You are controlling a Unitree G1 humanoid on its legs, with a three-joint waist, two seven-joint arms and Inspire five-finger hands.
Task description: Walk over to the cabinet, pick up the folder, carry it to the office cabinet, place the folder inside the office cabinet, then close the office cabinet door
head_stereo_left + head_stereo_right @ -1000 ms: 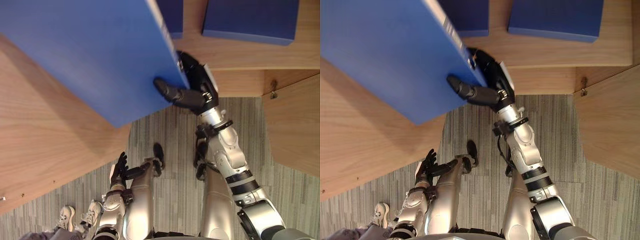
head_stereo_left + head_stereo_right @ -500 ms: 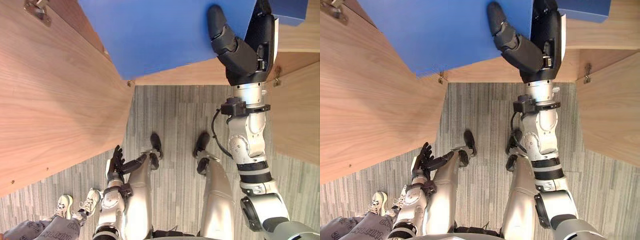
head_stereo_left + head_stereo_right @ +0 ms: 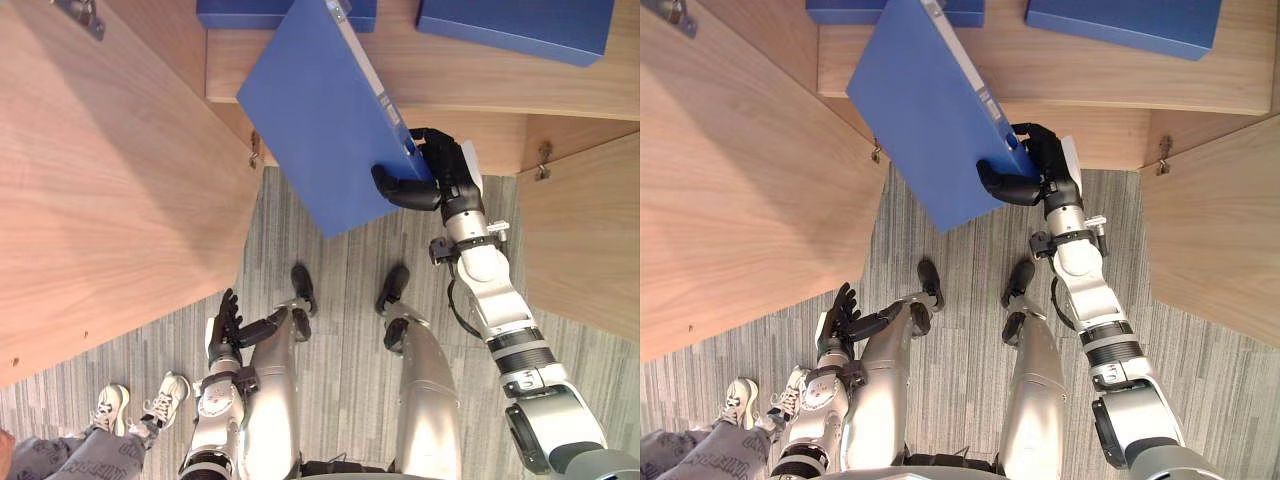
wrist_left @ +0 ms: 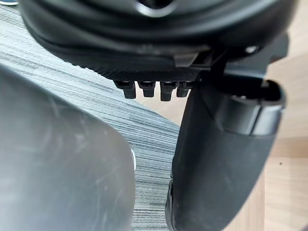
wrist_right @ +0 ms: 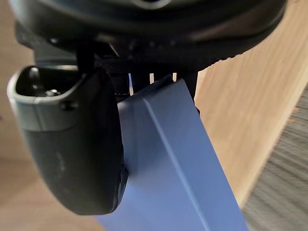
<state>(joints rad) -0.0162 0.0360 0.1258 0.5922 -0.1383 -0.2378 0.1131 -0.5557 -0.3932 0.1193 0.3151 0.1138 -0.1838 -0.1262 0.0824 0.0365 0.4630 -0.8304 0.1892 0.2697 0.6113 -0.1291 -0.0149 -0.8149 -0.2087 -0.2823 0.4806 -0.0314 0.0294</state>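
My right hand [image 3: 441,178] is shut on a blue folder [image 3: 320,125], thumb on its broad face and fingers round the spine edge. The folder is held tilted in front of the open wooden cabinet's shelf [image 3: 470,85], its upper corner over the shelf. In the right wrist view the folder [image 5: 178,168] runs past my thumb [image 5: 72,144]. My left hand [image 3: 227,322] hangs low by my side over the carpet with straight fingers, holding nothing; its thumb [image 4: 216,163] shows in the left wrist view.
Two more blue folders [image 3: 515,25] [image 3: 245,12] lie on the shelf. The open cabinet doors stand on both sides, a large one on the left [image 3: 100,190] and one on the right [image 3: 585,240]. A person's shoes [image 3: 135,405] are at the lower left on the grey carpet.
The folder has come down and away from the camera and now looks smaller, tilted before the shelf. My right hand has kept its hold. The whole view has shifted.
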